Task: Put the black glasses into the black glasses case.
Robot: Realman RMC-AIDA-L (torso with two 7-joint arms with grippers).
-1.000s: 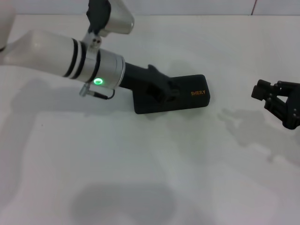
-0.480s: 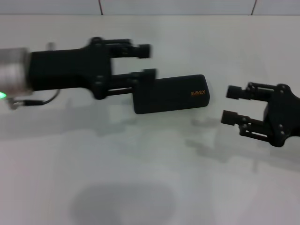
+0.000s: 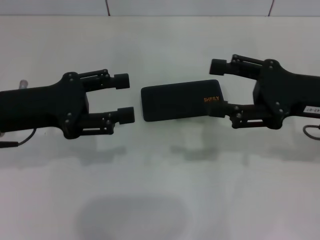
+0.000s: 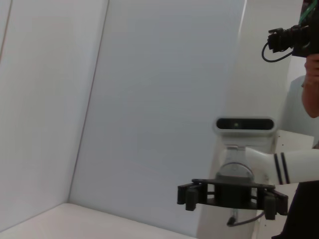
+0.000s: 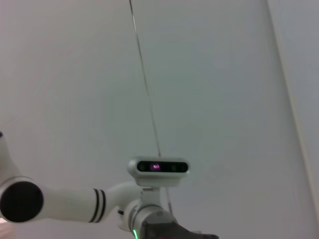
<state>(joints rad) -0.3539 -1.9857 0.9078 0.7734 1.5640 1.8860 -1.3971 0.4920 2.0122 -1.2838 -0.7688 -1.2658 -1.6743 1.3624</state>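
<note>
White table; closed black glasses case lying flat on it, orange lettering up.

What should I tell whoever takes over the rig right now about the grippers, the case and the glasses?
Left gripper: open, empty, hovering just left of the black glasses case, fingertips pointing at it.
Right gripper: open, empty, high above the case's right end, its lower finger over the end with the orange lettering.
Case: lies flat on the white table, lid shut.
Black glasses: not visible in any view; they may be inside, which the pictures cannot confirm.
Done: the case is closed.
Left: confirm the glasses are inside.
</note>
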